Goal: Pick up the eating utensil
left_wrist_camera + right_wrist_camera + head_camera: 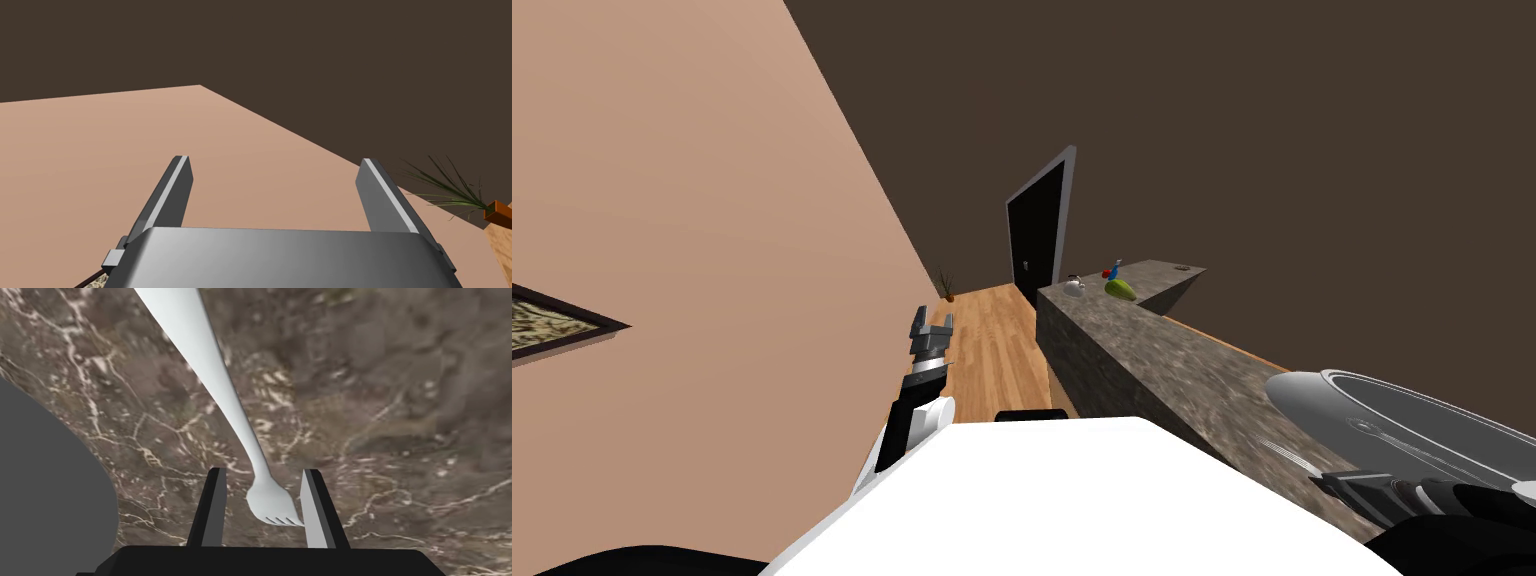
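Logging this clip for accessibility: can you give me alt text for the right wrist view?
A white fork lies on a brown marbled counter, its tined head between the right tool's two fingers, touching one and clear of the other. The curved edge of a grey sink sits beside the tool.

The pale grey fork [216, 383] has short tines. It lies flat on the mottled brown counter [400, 388], near the sink [1412, 420].
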Motion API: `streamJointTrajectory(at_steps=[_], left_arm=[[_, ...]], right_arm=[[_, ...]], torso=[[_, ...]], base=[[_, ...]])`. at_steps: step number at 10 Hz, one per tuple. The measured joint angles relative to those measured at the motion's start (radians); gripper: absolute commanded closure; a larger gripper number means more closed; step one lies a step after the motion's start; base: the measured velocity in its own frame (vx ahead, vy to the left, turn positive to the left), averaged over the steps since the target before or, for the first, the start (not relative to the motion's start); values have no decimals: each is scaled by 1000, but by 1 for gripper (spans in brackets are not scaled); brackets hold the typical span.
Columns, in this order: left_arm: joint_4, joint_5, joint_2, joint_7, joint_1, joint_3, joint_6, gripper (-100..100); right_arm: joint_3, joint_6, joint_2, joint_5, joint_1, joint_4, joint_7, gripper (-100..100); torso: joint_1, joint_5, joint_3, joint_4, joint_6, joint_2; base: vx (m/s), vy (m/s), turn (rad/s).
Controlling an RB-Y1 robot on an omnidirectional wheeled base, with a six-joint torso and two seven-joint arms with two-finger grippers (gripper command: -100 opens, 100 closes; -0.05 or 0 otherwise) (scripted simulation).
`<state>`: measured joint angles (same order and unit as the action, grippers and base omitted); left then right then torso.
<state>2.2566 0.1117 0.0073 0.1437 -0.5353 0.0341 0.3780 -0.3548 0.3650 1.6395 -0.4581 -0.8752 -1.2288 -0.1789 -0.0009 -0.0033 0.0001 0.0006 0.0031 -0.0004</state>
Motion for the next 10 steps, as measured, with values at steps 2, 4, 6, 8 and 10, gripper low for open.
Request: streamJointTrajectory(at_steps=[2, 4, 6, 8, 10], left_arm=[[0, 0, 0, 0, 0, 0, 0, 0], [0, 0, 0, 0, 0, 0, 0, 0], [0, 0, 0, 0, -1, 0, 0, 0], [0, 0, 0, 0, 0, 0, 0, 0], [0, 0, 0, 0, 0, 0, 0, 0]], right_arm=[[0, 0, 0, 0, 0, 0, 0, 0], [13, 11, -7, -5, -4, 6, 12, 100], [66, 51, -29, -21, -34, 26, 67, 100], [105, 78, -42, -28, -54, 36, 115, 100], [148, 110, -57, -40, -76, 52, 165, 100]], torso=[[0, 0, 0, 0, 0, 0], [-2, 0, -3, -1, 3, -5], [0, 0, -8, -3, 2, -14], [-1, 0, -6, -2, 1, -10], [0, 0, -5, -2, 0, -9]], base=[[0, 0, 0], [164, -20, -303], [213, 20, -225], [149, 12, -229], [146, 23, -200]])
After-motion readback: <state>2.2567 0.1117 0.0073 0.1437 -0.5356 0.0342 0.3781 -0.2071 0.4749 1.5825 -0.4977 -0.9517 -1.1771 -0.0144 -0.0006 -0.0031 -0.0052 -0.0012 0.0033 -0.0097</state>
